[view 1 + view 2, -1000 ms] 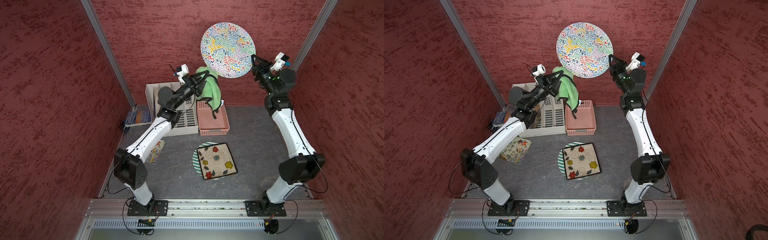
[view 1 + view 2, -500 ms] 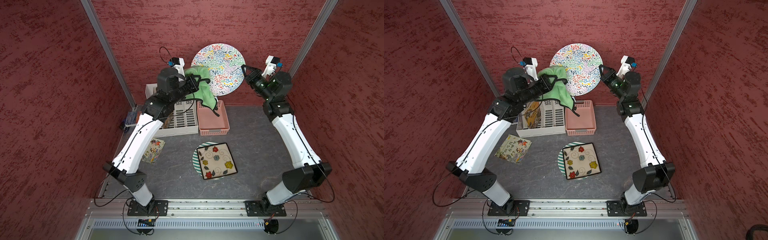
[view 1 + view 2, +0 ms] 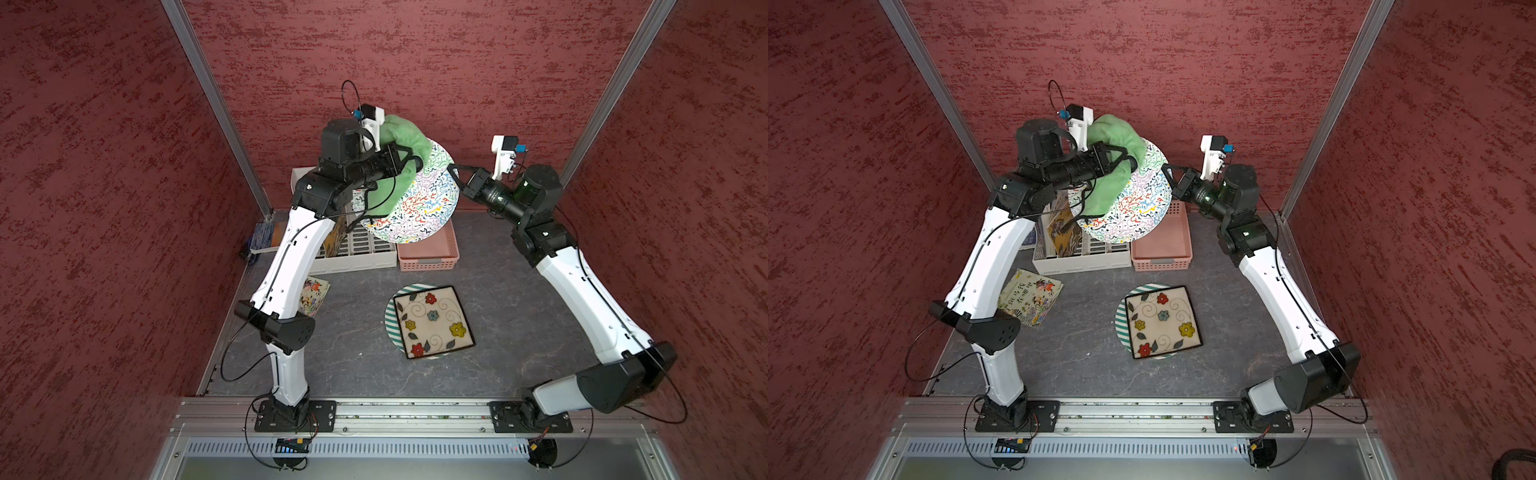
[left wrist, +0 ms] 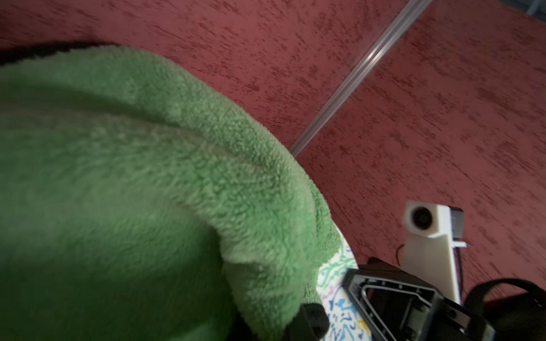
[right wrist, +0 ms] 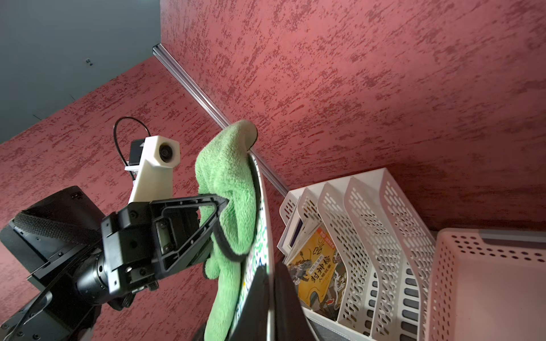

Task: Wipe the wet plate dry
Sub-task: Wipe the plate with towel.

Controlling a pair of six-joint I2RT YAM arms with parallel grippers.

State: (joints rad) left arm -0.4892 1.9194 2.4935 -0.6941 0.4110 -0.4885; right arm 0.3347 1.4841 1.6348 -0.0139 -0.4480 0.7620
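A round plate [image 3: 426, 208] [image 3: 1138, 203] covered in coloured squiggles hangs tilted in the air above the back baskets. My right gripper [image 3: 451, 172] [image 3: 1165, 169] is shut on its rim; in the right wrist view the two black fingers [image 5: 283, 307] clamp the thin edge of the plate [image 5: 262, 206]. My left gripper [image 3: 415, 164] [image 3: 1133, 163] is shut on a fluffy green cloth [image 3: 399, 166] [image 3: 1113, 166] [image 4: 147, 192] [image 5: 230, 189], which lies against the plate's patterned face [image 4: 339, 310]. One left fingertip [image 4: 313, 319] shows under the cloth.
Below the plate stand a white slotted file rack [image 3: 357, 249] with books and a pink basket [image 3: 428, 255]. A square flowered plate [image 3: 432, 320] lies on a striped round one mid-table. A picture booklet [image 3: 314, 293] lies by the left arm. Red walls close in on three sides.
The right arm has lowered the plate from high against the back wall and tilted it. The left wrist has turned, and the cloth has gone from beside the plate onto its face.
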